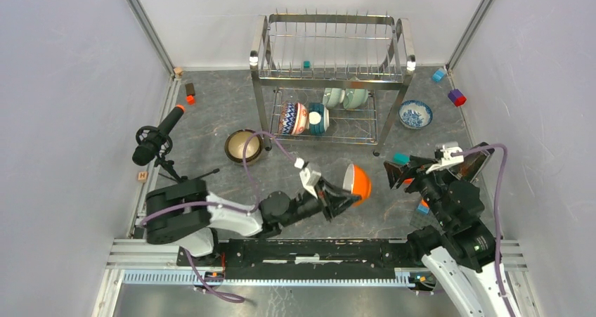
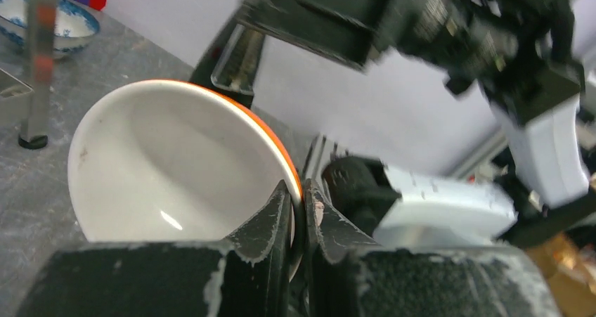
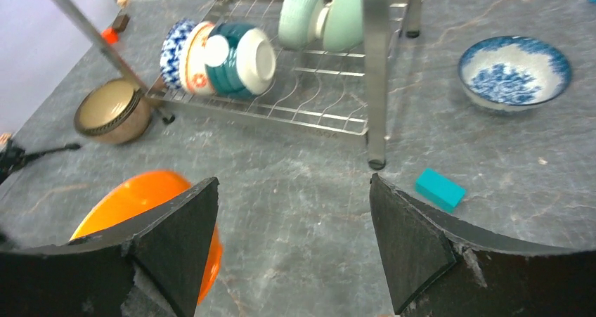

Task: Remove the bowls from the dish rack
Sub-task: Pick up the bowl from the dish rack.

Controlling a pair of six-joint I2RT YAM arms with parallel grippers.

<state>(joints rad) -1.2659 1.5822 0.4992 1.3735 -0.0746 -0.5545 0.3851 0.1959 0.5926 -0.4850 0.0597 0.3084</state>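
My left gripper (image 1: 344, 192) is shut on the rim of an orange bowl (image 1: 358, 181) with a white inside (image 2: 169, 169), holding it tilted above the table in front of the dish rack (image 1: 330, 50). In the left wrist view the jaws (image 2: 302, 201) pinch the rim. My right gripper (image 1: 395, 172) is open and empty just right of that bowl, which shows at the left of the right wrist view (image 3: 137, 201). The rack's lower tier holds a patterned bowl (image 1: 294, 118), a teal bowl (image 1: 318, 119) and two pale green bowls (image 1: 344, 98). A brown bowl (image 1: 243, 146) and a blue-and-white bowl (image 1: 415, 114) sit on the table.
A microphone on a stand (image 1: 158, 138) stands at the left. Small blocks lie about: teal (image 3: 439, 189) near the rack's right leg, purple-red (image 1: 457, 97) and blue (image 1: 438, 74) at the back right, orange (image 1: 190, 99) at the back left. White walls close both sides.
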